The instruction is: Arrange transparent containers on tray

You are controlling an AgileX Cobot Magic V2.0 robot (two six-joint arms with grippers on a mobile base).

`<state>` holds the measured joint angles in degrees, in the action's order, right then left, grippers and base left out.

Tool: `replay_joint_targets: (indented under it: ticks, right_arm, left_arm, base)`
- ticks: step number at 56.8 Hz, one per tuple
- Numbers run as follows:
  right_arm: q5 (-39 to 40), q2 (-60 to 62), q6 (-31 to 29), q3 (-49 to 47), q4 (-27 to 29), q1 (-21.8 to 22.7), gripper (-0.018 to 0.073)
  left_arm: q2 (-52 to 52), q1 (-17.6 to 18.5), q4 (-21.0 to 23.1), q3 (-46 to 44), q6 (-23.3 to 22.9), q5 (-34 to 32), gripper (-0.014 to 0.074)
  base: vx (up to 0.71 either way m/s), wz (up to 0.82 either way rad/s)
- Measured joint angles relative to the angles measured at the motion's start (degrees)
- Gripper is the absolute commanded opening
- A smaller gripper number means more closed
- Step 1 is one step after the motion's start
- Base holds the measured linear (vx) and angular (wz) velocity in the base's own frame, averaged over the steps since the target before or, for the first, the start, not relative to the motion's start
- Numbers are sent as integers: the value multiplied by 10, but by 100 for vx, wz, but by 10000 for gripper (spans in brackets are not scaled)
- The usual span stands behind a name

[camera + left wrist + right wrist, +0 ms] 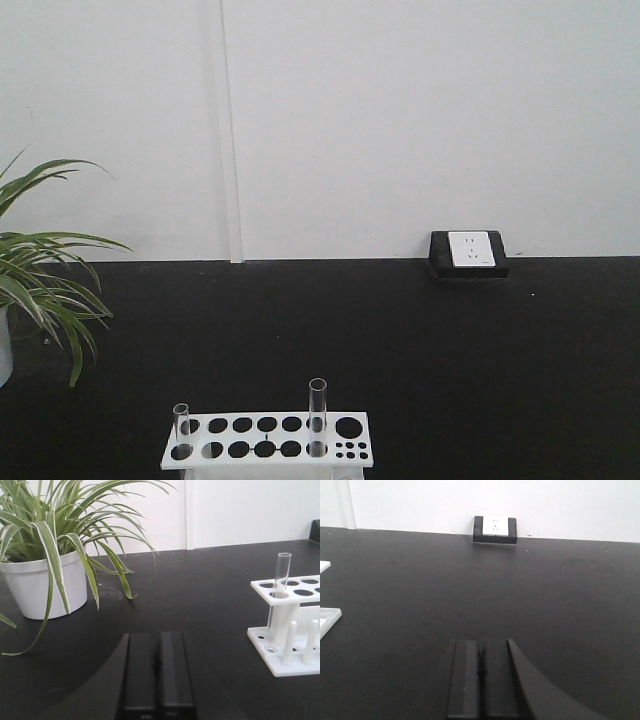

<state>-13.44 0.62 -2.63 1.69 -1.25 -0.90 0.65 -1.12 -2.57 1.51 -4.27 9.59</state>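
Here, in the front view, a white rack (268, 442) sits on the black surface (450, 360) at 6 o'clock, with its lower part cut off by the frame. Two glass tubes stand upright in it: the shorter tube (181, 425) at the rack's 9 o'clock end and the taller tube (317, 412) nearer its 3 o'clock end. A plant (40, 280) is at 9 o'clock and a wall socket (470, 250) is toward 3 o'clock. No tray and no arm appear.

In the left wrist view, the left jaws at 6 o'clock are pressed together and hold nothing. At 3 o'clock one tube stands in a corner hole of the rack, which runs off the frame. I cannot tell which of the two tubes it is.

In the right wrist view, the right jaws at 6 o'clock are likewise closed and empty. Only a sliver of the rack shows at 9 o'clock, and the tubes are out of sight.

The tubes look light, stiff, slick and breakable. They are probably best pinched gently on the bare glass above the rack top, then lifted straight up.
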Motion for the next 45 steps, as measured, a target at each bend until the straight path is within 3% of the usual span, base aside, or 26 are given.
replay_joint_targets:
  ticks: [45]
  right_arm:
    - [0,0,0,0,0,0,-11]
  left_arm:
    - [0,0,0,0,0,0,-6]
  base:
    - [0,0]
